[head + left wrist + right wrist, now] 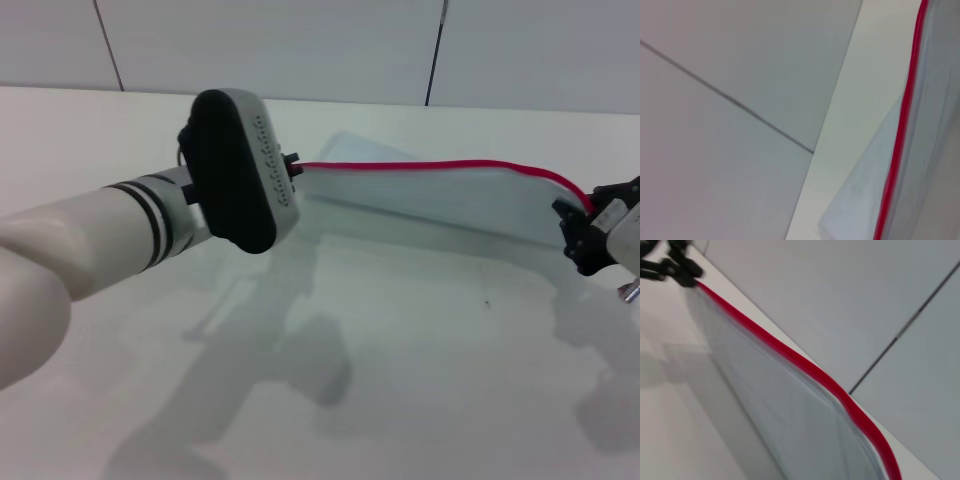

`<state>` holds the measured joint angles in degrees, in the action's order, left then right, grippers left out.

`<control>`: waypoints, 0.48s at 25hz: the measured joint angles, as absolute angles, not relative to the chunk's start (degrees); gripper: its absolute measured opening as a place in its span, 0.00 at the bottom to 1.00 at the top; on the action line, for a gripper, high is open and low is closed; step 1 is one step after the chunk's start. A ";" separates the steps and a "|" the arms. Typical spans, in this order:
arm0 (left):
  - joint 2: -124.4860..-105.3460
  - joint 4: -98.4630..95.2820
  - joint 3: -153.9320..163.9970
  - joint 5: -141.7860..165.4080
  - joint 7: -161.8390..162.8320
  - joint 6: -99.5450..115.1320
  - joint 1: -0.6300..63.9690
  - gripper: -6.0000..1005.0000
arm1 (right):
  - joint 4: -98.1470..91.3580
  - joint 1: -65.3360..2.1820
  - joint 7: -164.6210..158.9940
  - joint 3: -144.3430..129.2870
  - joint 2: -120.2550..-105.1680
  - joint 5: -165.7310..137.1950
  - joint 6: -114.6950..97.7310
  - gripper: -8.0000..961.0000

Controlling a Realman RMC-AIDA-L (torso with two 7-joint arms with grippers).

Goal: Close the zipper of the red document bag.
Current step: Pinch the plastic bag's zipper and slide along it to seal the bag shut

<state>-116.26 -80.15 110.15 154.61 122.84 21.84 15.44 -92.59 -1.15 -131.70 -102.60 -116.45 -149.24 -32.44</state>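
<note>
As the left hand (296,168) is set at the zipper's (440,164) left end, it grips the bag there | right hand (588,232) is clamped on the red document bag's (450,200) right end | bag is held raised over the desk (420,340), far side | zipper's long axis is run left-right between both hands.

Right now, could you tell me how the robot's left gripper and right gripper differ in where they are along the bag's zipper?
The left gripper is at the zipper's left end, largely hidden behind its own wrist; the right gripper is at the right end, where the red strip curves down. The left gripper sits higher and nearer the wall; the right sits lower, at the picture's edge. Both meet the red edge of the bag, which is lifted off the table.
</note>
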 joint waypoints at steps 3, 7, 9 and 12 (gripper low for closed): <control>-116.28 -80.35 109.74 154.62 123.38 21.53 14.31 0.07 | -92.07 -1.14 -132.09 -101.91 -116.45 -149.24 -32.39 0.15; -116.28 -80.96 109.68 154.73 124.08 21.08 13.31 0.07 | -91.70 -1.14 -132.16 -101.59 -116.45 -149.24 -31.90 0.15; -116.28 -81.01 109.65 154.76 124.12 21.05 13.23 0.07 | -91.67 -1.13 -132.20 -101.54 -116.46 -149.24 -31.79 0.15; -116.28 -81.04 109.63 154.78 124.15 21.05 13.21 0.07 | -91.62 -1.14 -132.25 -101.32 -116.46 -149.24 -31.74 0.16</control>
<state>-116.28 -81.04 109.63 154.78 124.15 21.05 13.21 -91.62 -1.14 -132.25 -101.32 -116.46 -149.24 -31.74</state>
